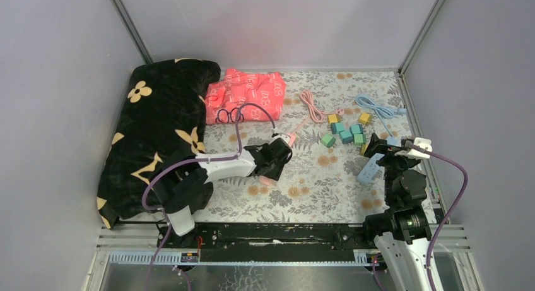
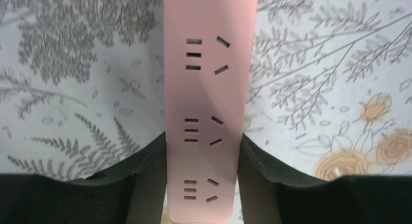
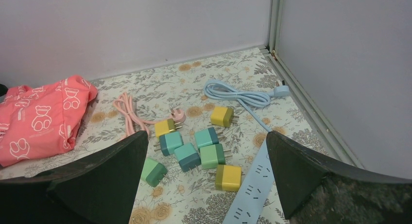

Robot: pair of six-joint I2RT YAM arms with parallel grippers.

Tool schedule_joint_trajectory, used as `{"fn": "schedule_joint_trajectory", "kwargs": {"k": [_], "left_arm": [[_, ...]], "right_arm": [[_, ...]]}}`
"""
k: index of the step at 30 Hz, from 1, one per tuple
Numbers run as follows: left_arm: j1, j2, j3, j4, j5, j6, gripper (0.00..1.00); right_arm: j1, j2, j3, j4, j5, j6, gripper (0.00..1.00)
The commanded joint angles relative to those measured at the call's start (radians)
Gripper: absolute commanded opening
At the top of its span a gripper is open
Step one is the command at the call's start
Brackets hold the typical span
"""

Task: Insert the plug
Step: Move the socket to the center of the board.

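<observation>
Left end effector [image 2: 201, 153]: is pinching the pink strip [image 2: 204, 88] by its long sides near one end, sockets facing the camera.
Pink strip: is stretching away over the floral desk [image 2: 58, 88].
Right end effector [image 3: 206, 136]: is hanging spread wide, holding nothing.
Plugs [image 3: 194, 153]: are lying clustered on the desk ahead of the right end effector, just beside the blue strip [image 3: 252, 185].
Pink cable [image 3: 127, 114], blue cable [image 3: 233, 93]: are lying coiled beyond the plugs.
</observation>
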Motion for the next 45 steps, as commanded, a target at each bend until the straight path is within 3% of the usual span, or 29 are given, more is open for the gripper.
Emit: {"fn": "schedule_joint_trajectory", "kwargs": {"k": [1,10,15,21,27,31,36,45], "left_arm": [[0.001,-0.051,-0.098,-0.101,0.02,-0.088,0.41],[-0.008,-0.137,-0.201,-0.11,0.064,-0.164,0.49],[-0.014,-0.168,-0.218,-0.112,0.069,-0.179,0.63],[-0.014,-0.232,-0.177,-0.138,0.041,-0.167,0.88],[-0.011,-0.309,-0.104,-0.19,0.005,-0.116,0.99],[0.021,-0.371,-0.054,-0.221,0.005,-0.088,1.0],[0.128,-0.449,0.0,-0.228,0.133,-0.034,1.0],[0.28,-0.59,0.092,-0.246,0.164,0.083,1.0]], "right_arm": [[0.008,0.013,0.014,0.026,-0.01,-0.01,0.99],[0.008,0.029,0.02,0.021,-0.019,-0.014,0.99],[0.009,0.043,0.026,0.018,-0.03,-0.015,0.99],[0.009,0.061,0.043,0.01,-0.044,-0.012,0.99],[0.009,0.123,0.099,-0.029,-0.075,0.004,0.99],[0.008,0.196,0.155,-0.092,-0.131,0.018,0.99],[0.008,0.328,0.23,-0.171,-0.26,0.052,0.99],[0.009,0.611,0.259,-0.152,-0.497,0.121,0.99]]}}
